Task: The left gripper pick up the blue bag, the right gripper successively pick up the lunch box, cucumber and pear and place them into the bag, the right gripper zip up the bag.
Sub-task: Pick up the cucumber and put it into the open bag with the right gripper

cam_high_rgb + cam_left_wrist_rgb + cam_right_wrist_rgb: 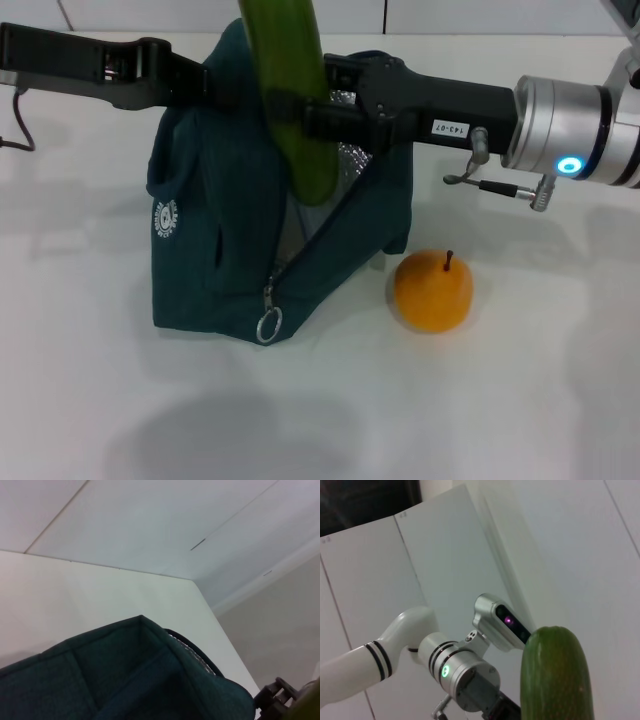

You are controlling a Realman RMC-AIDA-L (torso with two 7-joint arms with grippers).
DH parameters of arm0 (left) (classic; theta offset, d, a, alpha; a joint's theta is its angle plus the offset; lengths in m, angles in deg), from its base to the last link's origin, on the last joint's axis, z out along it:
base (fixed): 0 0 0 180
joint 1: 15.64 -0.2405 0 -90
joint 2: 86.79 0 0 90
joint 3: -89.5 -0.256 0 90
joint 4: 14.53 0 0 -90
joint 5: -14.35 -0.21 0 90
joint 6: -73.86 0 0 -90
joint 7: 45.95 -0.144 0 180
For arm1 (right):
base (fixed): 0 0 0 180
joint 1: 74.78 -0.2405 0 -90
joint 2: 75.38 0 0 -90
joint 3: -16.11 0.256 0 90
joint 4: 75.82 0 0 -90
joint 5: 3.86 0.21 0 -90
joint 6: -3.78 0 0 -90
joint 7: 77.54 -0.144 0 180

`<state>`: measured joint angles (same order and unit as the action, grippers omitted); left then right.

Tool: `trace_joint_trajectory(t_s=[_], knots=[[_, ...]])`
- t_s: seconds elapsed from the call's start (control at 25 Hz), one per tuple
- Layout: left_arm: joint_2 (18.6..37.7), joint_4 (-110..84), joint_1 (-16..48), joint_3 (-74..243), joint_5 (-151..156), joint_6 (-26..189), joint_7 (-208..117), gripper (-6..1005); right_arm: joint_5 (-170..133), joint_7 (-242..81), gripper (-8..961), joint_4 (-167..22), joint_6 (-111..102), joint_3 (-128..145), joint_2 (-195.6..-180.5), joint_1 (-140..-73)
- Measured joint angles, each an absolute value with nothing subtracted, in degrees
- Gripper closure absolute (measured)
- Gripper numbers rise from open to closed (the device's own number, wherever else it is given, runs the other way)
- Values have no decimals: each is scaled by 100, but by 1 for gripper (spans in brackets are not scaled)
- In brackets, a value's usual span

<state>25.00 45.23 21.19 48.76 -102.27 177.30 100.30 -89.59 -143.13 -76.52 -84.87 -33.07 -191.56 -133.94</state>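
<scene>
The blue bag (225,230) stands on the white table with its zipper open and the silver lining showing. At the bag's upper left edge, my left gripper (205,85) is shut on the fabric; the left wrist view shows that fabric (125,675) close up. My right gripper (300,112) reaches in from the right, shut on the cucumber (295,90). The cucumber hangs upright with its lower end in the bag's mouth, and its tip shows at the lower right of the right wrist view (557,675). The pear (432,291) sits on the table just right of the bag. The lunch box is out of view.
The zipper's ring pull (268,324) hangs at the bag's lower front corner. White table (520,400) lies bare in front of and to the right of the pear. A white wall stands behind the table.
</scene>
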Motion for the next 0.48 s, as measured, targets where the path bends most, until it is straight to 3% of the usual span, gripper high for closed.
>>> trace_joint_trajectory(t_s=[0.48], knots=[[2500, 4524, 2124, 4871, -10227, 17730, 10035, 952, -8952, -14299, 318, -7627, -8545, -3274, -19156, -13352]])
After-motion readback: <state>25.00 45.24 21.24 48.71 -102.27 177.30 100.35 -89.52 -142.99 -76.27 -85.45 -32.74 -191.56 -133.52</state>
